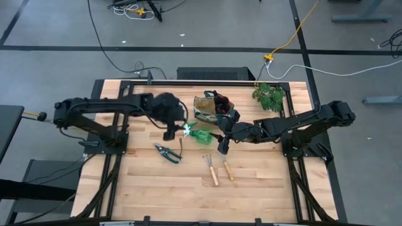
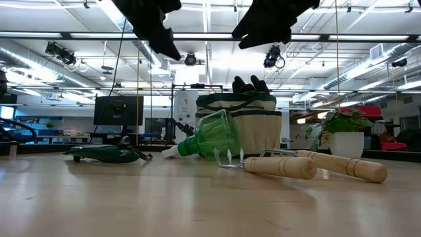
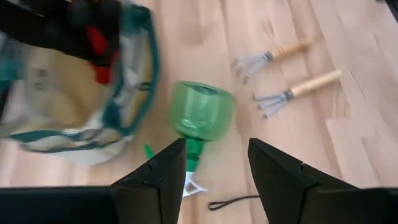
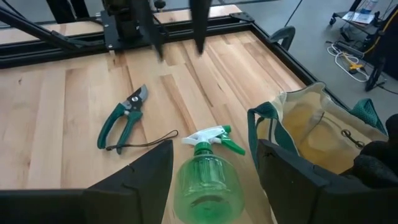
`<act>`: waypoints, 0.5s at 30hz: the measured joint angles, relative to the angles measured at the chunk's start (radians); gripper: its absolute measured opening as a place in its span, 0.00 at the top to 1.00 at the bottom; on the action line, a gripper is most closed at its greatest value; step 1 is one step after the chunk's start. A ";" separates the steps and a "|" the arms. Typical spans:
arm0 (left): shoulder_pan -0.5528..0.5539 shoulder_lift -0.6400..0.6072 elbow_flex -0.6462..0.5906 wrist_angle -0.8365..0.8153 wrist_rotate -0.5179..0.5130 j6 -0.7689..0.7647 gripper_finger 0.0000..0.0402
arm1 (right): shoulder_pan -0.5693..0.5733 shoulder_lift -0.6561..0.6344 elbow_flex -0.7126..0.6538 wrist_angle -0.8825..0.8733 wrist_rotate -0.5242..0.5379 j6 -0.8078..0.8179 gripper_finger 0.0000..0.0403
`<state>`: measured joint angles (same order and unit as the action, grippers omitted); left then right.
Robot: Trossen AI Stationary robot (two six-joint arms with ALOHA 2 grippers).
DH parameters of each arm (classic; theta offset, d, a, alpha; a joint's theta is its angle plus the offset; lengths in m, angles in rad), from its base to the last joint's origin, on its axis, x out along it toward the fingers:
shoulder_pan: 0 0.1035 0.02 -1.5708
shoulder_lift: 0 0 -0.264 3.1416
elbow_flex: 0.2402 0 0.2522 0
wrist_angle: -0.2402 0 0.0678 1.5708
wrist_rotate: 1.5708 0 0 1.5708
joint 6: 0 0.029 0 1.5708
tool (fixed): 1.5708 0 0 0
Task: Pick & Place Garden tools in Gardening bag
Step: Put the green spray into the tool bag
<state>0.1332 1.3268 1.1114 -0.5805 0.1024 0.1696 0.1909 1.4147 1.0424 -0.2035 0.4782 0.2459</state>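
Left pincer (image 1: pixel 178 130) open above worktop (image 1: pixel 157 188), just beside nozzle of spray bottle (image 1: pixel 200 135) lying on its side. Risk judged: round bottle rolling off under uneven squeeze, or both pincers colliding over it. Right pincer (image 1: pixel 221 145) open too, just beside bottle's base. Gardening bag (image 1: pixel 209 107) close behind bottle.

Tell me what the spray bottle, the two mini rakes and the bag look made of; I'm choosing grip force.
The spray bottle looks like clear green plastic, glossy, since light passes through it; its spray head is opaque white.
The mini rakes have pale, matte handles with visible grain, likely wood, and grey tines, probably metal.
The gardening bag appears to be soft beige fabric with green trim, folding at the rim.
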 joint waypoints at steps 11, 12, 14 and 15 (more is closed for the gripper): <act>-0.066 0.175 0.000 -0.013 -0.012 0.030 0.55 | 0.000 0.000 0.000 0.000 0.000 -0.001 0.42; -0.066 0.189 0.000 -0.005 -0.012 0.031 0.55 | 0.000 0.000 0.000 0.000 0.000 -0.003 0.42; -0.066 0.217 0.000 0.004 -0.014 0.034 0.55 | 0.000 0.000 0.000 0.000 0.000 -0.009 0.42; -0.066 0.229 0.000 0.009 -0.015 0.035 0.55 | 0.000 0.000 0.000 0.000 0.000 -0.011 0.42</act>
<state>0.0673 1.5559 1.1114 -0.5717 0.0870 0.2042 0.1913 1.4147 1.0423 -0.2035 0.4785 0.2348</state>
